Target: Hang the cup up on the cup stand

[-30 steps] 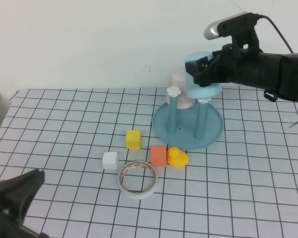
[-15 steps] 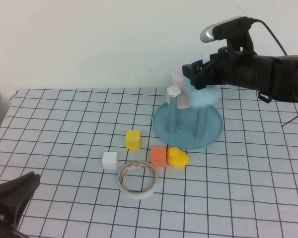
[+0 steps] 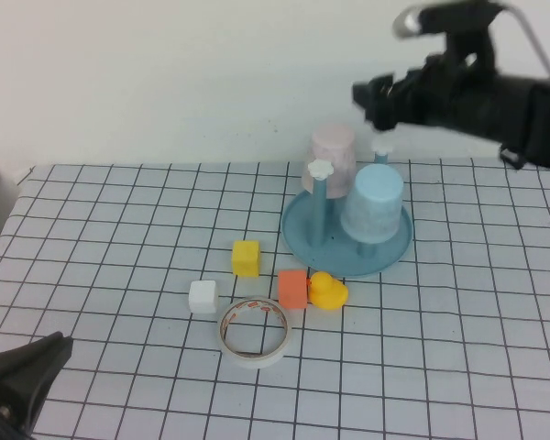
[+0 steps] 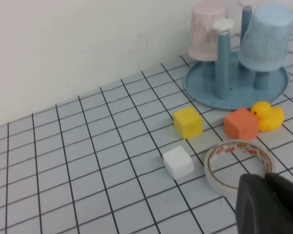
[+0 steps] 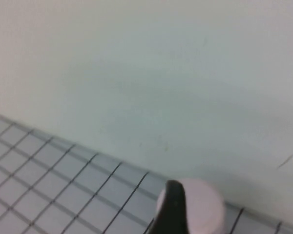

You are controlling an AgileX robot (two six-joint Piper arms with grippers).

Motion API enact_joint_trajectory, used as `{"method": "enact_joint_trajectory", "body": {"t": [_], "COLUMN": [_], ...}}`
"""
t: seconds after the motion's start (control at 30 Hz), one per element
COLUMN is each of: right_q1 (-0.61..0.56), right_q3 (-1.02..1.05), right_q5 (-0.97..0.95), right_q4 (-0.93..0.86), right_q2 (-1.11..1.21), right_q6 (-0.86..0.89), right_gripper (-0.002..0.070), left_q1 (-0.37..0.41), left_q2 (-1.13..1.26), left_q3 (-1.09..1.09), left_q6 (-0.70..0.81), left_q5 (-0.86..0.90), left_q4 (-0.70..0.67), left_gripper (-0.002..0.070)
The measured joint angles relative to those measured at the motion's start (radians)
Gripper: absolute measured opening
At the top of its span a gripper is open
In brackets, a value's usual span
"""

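Right gripper (image 3: 374, 99): raised above and behind the cup stand, clear of every item; jaws hold nothing, and how far they stand apart cannot be told.

Left gripper (image 3: 32, 362): raised above the near left edge of the desk; jaws appear pressed together, empty.

Cup, light blue matte plastic tumbler, handleless, slightly tapered (image 3: 373, 203): inverted over a peg on the right side of the stand, mouth downward, hanging just above the dish.

Cup stand, teal-blue round dish base with upright blue pegs and white flower-shaped caps (image 3: 307, 240): on the desk, right of centre, toward the far wall.

Pale pink plastic cup (image 3: 334, 154): inverted on a rear peg, behind and left of the blue cup.

Yellow rubber duck (image 3: 328, 291): just beside the stand's near rim.

Orange cube (image 3: 292, 288): touching the duck's left side.

Yellow cube (image 3: 246, 258): left of the stand.

White cube (image 3: 203, 296): near the tape roll.

Roll of white tape (image 3: 255, 332): flat, nearest the robot.

Desk, white gridded surface (image 3: 119, 229).
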Motion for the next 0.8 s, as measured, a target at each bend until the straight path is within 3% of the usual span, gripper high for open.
{"method": "enact_joint_trajectory", "body": {"t": [0.07, 0.13, 0.2, 0.23, 0.27, 0.43, 0.8], "right_q1": [0.0, 0.0, 0.0, 0.0, 0.0, 0.0, 0.0], "right_q3": [0.027, 0.076, 0.145, 0.22, 0.265, 0.476, 0.874], "right_q5": [-0.034, -0.077, -0.109, -0.123, -0.125, -0.113, 0.008], "right_q4": [0.0, 0.002, 0.008, 0.008, 0.008, 0.008, 0.008], "right_q2": [-0.062, -0.158, -0.269, -0.387, -0.448, -0.729, -1.299], "right_q6": [0.004, 0.006, 0.006, 0.007, 0.007, -0.009, -0.039], "right_gripper": [0.0558, 0.0427, 0.0237, 0.0101, 0.0067, 0.0011, 0.0002], "left_q1": [0.0, 0.0, 0.0, 0.0, 0.0, 0.0, 0.0], "left_q2": [0.0, 0.0, 0.0, 0.0, 0.0, 0.0, 0.0], "left_q3": [0.0, 0.0, 0.0, 0.0, 0.0, 0.0, 0.0], "left_q6": [0.0, 0.0, 0.0, 0.0, 0.0, 0.0, 0.0], "left_q5": [0.013, 0.02, 0.023, 0.025, 0.027, 0.027, 0.028], "left_q4": [0.0, 0.001, 0.001, 0.001, 0.001, 0.001, 0.002], "left_gripper": [-0.0002, -0.0002, -0.0002, -0.0002, -0.0002, -0.0002, -0.0002]}}
